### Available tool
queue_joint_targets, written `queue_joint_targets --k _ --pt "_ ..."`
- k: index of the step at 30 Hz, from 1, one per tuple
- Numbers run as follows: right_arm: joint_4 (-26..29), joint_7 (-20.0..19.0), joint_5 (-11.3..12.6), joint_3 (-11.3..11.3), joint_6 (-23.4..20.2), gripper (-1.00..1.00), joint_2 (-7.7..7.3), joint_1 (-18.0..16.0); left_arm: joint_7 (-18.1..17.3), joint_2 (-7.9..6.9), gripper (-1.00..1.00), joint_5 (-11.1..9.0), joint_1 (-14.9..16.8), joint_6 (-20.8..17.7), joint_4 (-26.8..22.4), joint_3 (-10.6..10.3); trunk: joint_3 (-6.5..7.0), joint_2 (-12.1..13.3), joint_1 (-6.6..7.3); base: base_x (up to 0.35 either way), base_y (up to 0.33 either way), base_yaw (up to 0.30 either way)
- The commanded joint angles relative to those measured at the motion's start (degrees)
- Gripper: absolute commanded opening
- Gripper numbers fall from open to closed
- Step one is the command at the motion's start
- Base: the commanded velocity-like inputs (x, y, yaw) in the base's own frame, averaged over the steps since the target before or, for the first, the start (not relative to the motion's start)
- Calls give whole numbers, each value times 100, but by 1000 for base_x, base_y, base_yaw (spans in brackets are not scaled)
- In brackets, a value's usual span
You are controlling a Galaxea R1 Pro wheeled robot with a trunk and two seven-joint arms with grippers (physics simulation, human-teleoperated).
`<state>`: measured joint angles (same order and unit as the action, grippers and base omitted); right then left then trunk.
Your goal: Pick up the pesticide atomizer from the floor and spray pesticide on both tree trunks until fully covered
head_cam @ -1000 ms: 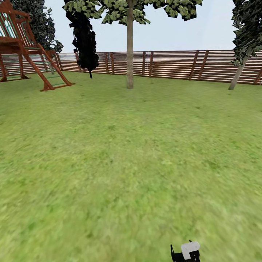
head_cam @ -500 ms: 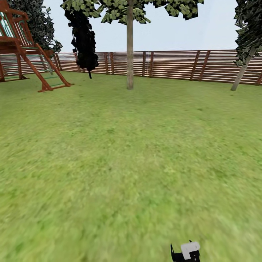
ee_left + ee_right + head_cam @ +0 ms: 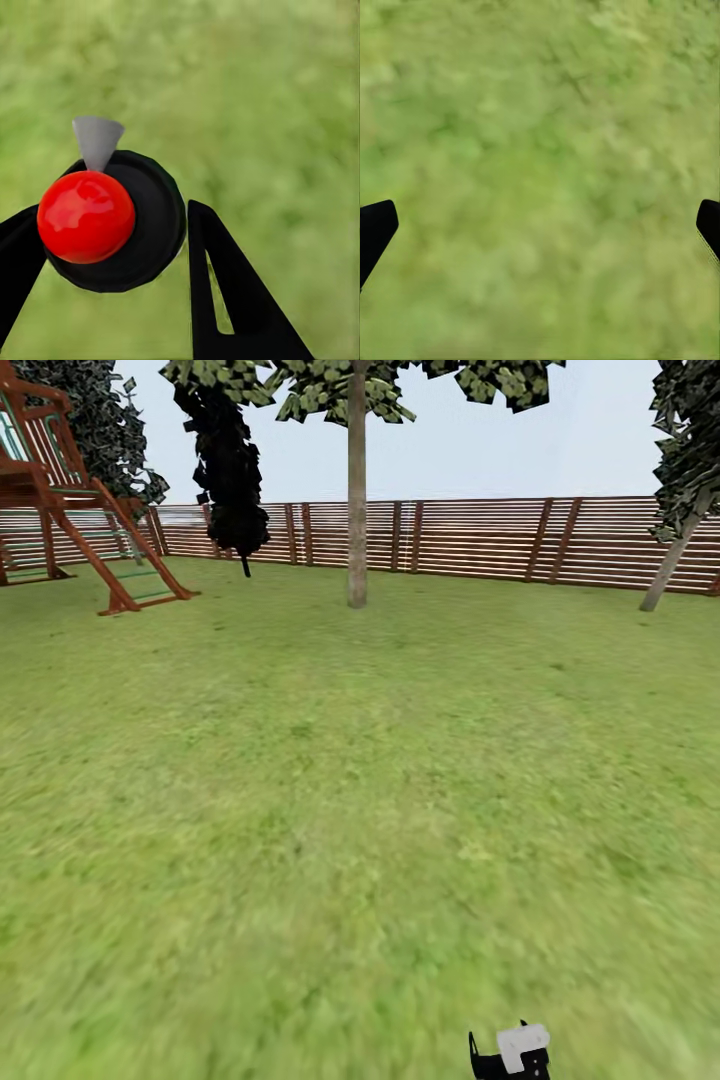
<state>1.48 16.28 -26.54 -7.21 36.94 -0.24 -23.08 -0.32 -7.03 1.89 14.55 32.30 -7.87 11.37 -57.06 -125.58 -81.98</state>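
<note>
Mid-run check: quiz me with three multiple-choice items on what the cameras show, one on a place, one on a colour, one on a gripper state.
1. Where does the straight tree trunk stand in the head view?
A. Beside the play frame
B. Mid-view, on the lawn before the fence
C. Behind the fence

2. What colour is the ball on the pesticide atomizer?
A. Red
B. Blue
C. White

3. How do the right gripper's jaws stand?
A. Shut on a bottle
B. Shut on nothing
C. Wide open

Key: 1 B, the tree trunk rises in front of the fence. 2 A, the ball sits on the pesticide atomizer in the left gripper. 3 C, the right gripper has grass between its jaws.
</note>
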Motion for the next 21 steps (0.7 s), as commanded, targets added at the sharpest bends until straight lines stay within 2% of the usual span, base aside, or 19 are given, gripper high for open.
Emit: queue_joint_targets --k 1,21 --pt "-7 24 -61 -43 15 100 1 -4 -1 0 -100 20 4 18 5 26 -5 -2 -3 336 0 0" --pt "-7 24 -61 -43 15 100 4 -4 -3 8 -100 17 4 20 5 24 -5 -2 -3 336 0 0"
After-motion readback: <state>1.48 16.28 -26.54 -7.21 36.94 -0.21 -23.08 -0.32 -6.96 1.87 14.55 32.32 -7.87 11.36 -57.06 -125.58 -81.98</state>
